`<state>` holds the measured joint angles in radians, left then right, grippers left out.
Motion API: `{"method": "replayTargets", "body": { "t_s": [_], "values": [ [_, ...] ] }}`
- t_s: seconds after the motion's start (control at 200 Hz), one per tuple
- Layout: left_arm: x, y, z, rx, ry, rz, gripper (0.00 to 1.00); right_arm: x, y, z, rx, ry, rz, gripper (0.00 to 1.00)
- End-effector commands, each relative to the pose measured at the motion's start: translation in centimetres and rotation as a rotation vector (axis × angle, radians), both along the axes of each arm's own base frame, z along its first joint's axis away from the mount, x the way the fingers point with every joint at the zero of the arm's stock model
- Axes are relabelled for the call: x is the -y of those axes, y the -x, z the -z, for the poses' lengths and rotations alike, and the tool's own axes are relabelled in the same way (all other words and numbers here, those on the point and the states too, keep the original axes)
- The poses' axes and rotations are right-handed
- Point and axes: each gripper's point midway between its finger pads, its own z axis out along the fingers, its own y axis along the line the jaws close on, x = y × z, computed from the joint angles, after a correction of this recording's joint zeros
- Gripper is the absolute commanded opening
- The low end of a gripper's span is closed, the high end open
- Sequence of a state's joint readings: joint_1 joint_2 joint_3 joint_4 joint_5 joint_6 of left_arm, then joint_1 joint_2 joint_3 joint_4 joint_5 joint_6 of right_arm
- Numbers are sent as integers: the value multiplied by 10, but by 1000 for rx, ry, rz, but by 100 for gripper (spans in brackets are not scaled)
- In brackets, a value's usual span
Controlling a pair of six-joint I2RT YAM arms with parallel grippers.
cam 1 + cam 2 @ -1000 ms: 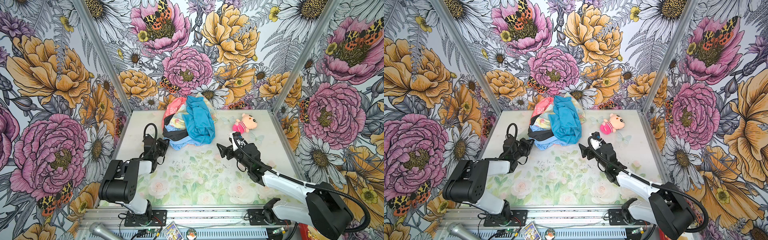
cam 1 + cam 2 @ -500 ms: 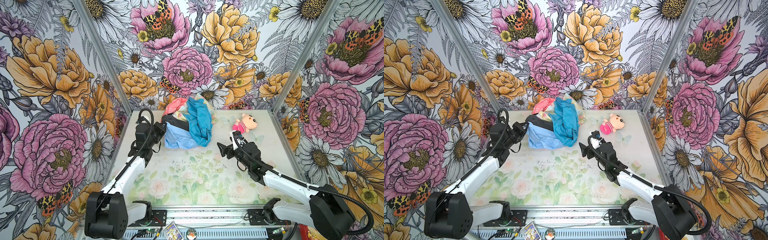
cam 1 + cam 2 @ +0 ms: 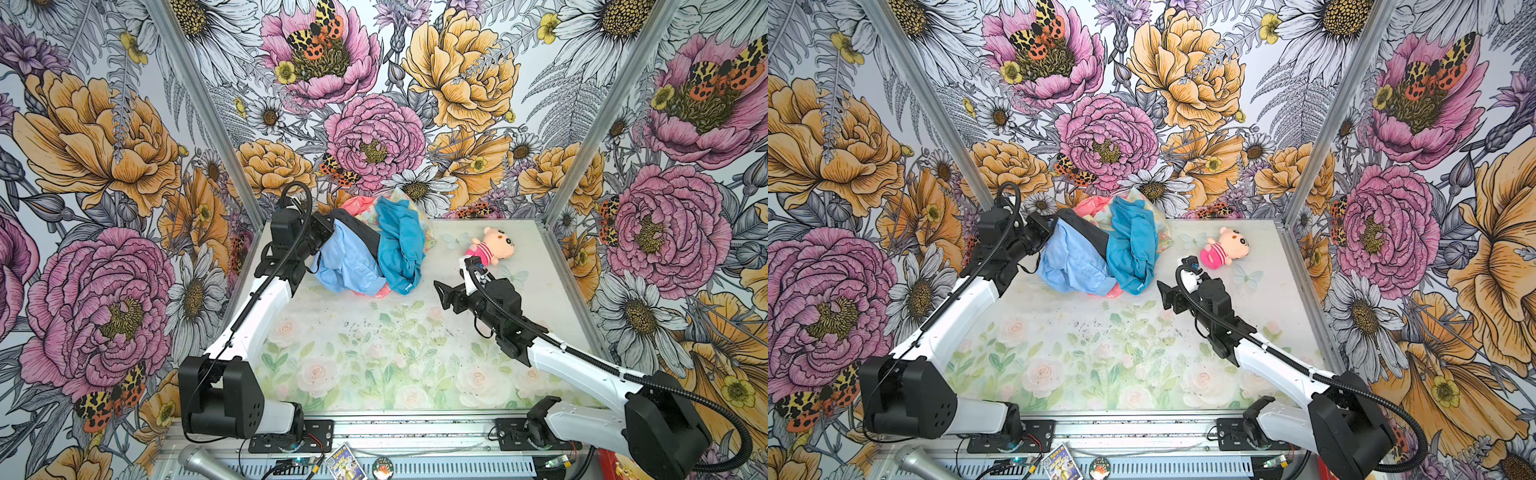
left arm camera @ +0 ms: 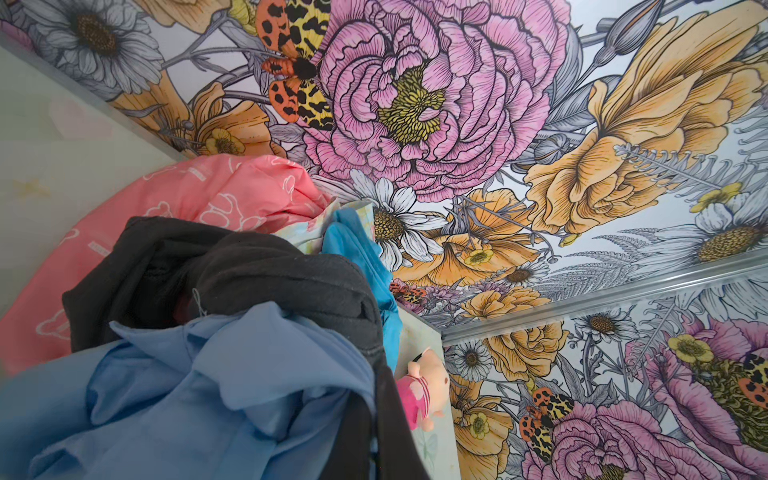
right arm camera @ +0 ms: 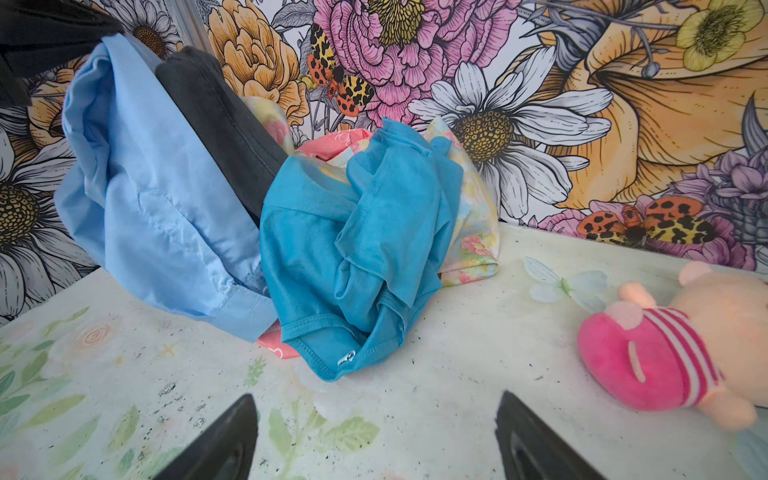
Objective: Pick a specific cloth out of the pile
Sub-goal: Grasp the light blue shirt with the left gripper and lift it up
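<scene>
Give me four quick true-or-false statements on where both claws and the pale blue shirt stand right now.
1. The left claw is shut on the pale blue shirt. True.
2. The right claw grips the pink plush toy. False: it is open, empty and apart from the toy.
3. A black garment touches the shirt. True.
4. The shirt lies alone on the table, apart from the other clothes. False: its raised end hangs from the left claw, and its lower end lies against the teal garment.
</scene>
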<state>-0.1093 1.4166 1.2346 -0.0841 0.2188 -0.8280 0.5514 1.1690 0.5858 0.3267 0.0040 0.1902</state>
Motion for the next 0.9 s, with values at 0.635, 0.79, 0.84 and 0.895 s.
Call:
{"method": "replayTargets", "body": {
  "t_s": [0.635, 0.79, 0.84, 0.895],
  "values": [
    [39, -19, -213, 410, -52, 105, 0, -8, -13, -51, 91, -17, 5, 91],
    [56, -18, -207, 402, -56, 150, 0, -15, -14, -59, 112, -58, -23, 92],
    [62, -18, -204, 397, -60, 164, 0, -17, -14, -61, 118, -71, -32, 92],
    [68, -18, -200, 390, -62, 178, 0, -21, -14, -64, 123, -82, -46, 92]
  ]
}}
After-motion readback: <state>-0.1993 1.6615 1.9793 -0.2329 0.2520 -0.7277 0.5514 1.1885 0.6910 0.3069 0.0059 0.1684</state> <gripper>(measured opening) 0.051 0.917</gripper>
